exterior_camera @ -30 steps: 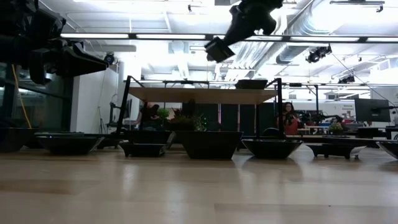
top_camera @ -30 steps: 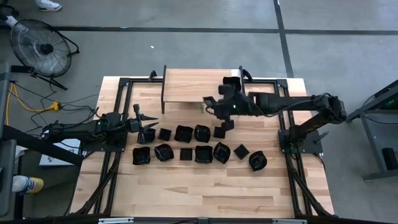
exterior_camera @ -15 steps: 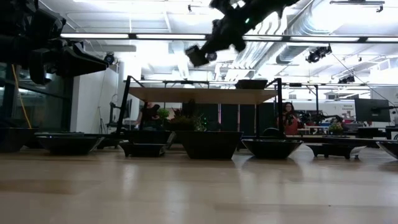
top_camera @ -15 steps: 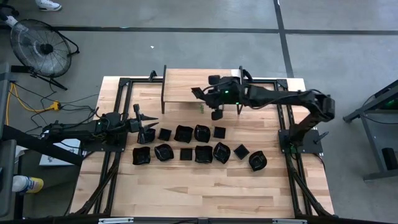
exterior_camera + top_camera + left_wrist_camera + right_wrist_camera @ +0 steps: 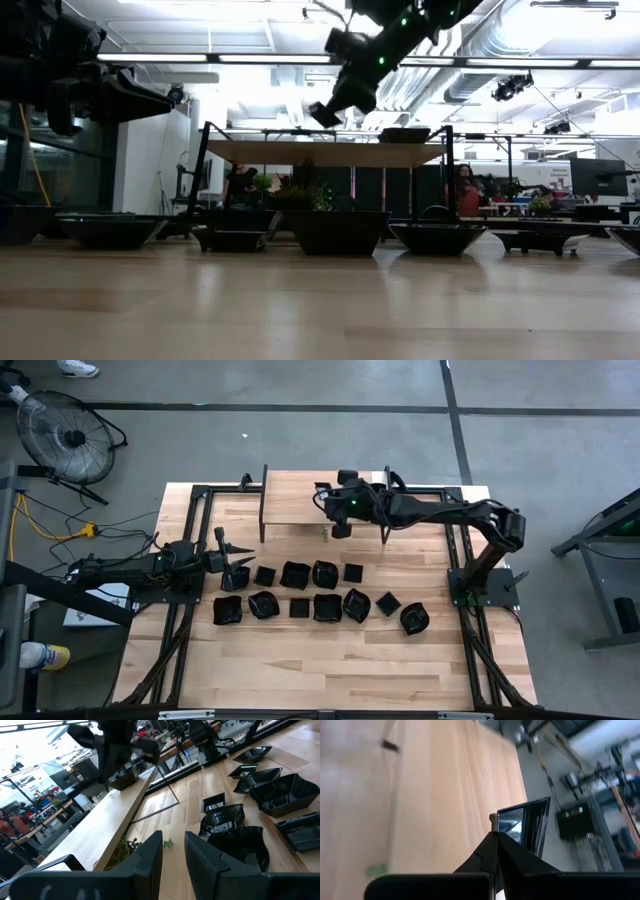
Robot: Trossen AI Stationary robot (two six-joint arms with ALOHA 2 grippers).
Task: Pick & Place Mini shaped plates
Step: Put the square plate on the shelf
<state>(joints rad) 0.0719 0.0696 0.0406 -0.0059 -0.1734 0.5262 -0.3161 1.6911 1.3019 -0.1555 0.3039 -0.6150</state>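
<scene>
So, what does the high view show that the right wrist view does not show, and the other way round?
Only the high view shows the left gripper well above the table's left, the two rows of black plates on the table, and a fan on the floor.

Only the right wrist view shows the grip up close: the fingers are pinched on the rim of one small square plate.

Both show the right gripper over the raised wooden shelf, and the shelf's light boards.
</scene>
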